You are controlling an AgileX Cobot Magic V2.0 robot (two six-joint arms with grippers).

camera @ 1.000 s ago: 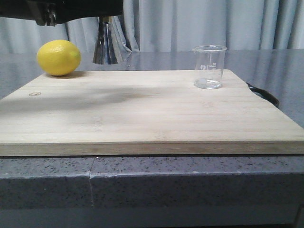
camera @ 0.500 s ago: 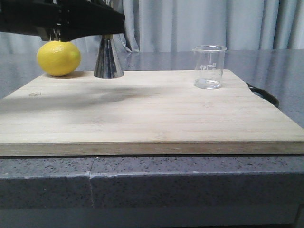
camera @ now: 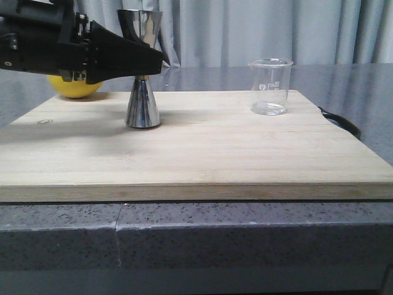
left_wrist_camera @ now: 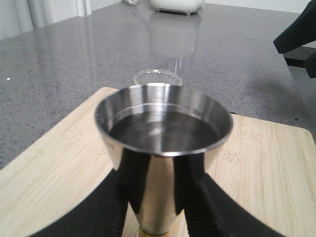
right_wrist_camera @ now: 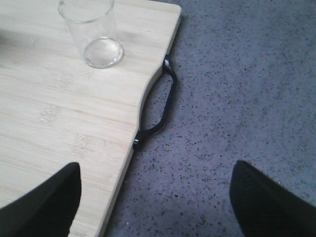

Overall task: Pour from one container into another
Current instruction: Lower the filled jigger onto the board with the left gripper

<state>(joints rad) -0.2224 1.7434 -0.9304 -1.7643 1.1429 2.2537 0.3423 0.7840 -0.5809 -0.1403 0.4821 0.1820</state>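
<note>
the jigger point(camera: 142, 67) is gripped at its waist by the left gripper point(left_wrist_camera: 157, 197), base apparently set on the cutting board point(camera: 202, 150) — upright, ready for filling. the beaker point(camera: 270, 86) stands well apart, untouched; the right gripper point(right_wrist_camera: 155, 197) is spread wide — empty.

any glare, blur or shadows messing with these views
Front view: the left gripper throws a soft shadow across the cutting board; the beaker is sharp. Left wrist view: the steel jigger mirrors the dark fingers and fills the frame, the beaker rim behind it blurred. Right wrist view: the right gripper's fingertips are dark and out of focus.
</note>
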